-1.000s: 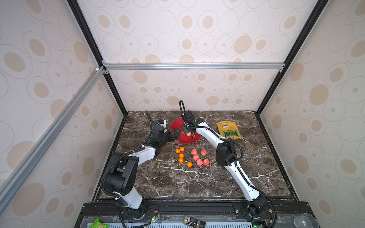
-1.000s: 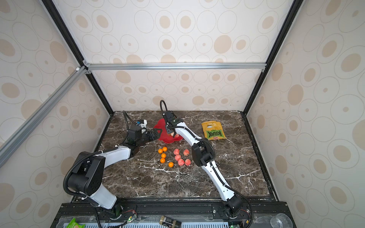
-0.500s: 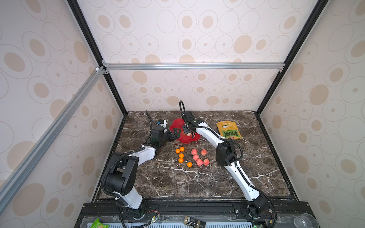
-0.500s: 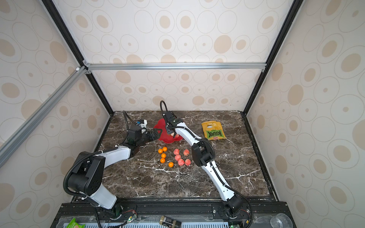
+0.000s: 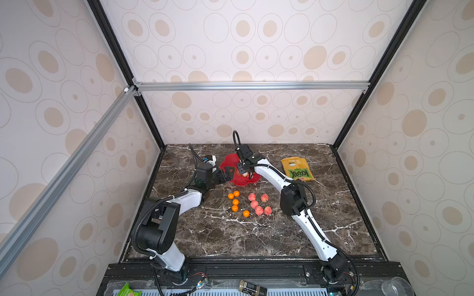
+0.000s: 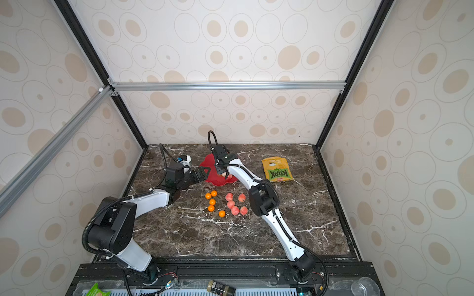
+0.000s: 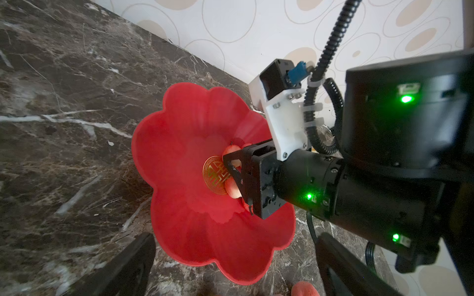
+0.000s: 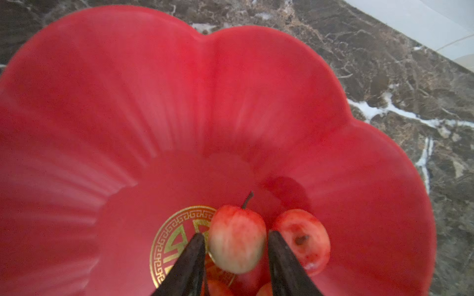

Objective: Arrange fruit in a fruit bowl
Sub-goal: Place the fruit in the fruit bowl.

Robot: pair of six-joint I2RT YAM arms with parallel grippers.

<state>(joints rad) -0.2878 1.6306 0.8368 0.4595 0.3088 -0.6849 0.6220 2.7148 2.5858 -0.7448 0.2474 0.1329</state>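
My right tool (image 8: 235, 234) hangs low over the fruit bowl's (image 8: 179, 89) gold centre so the peach (image 8: 234, 247) can settle beside another peach (image 8: 302, 238) inside instead of rolling out. Its jaws stand narrowly apart, flanking that peach; whether they grip it or are merely beside it, I cannot tell. My left tool (image 7: 236, 239) gapes wide and empty at the bowl's rim, likely to steady it. More peaches (image 5: 258, 203) and oranges (image 5: 235, 202) lie on the counter (image 5: 256, 238) near the bowl.

Red bowl (image 7: 184, 133), peaches (image 7: 230, 191) inside, marble table (image 7: 64, 102)
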